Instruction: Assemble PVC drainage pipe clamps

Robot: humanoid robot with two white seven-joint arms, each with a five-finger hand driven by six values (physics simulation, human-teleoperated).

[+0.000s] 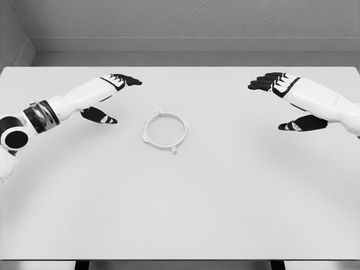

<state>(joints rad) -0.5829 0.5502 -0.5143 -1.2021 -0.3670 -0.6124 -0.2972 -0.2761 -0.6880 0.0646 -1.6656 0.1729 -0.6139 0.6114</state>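
A white ring-shaped pipe clamp (pixel 165 131) with small tabs on its rim lies flat near the middle of the white table (pixel 180 214). My left hand (pixel 112 98) hovers to the left of the clamp, black fingers spread and thumb lowered, holding nothing. My right hand (pixel 281 101) hovers well to the right of the clamp, fingers extended toward the centre and thumb apart below, also empty. Neither hand touches the ring.
The table's far edge stops short of a grey wall (pixel 180 22) at the back. Its front edge runs along the bottom of the view, with dark table legs (pixel 81 264) showing beneath.
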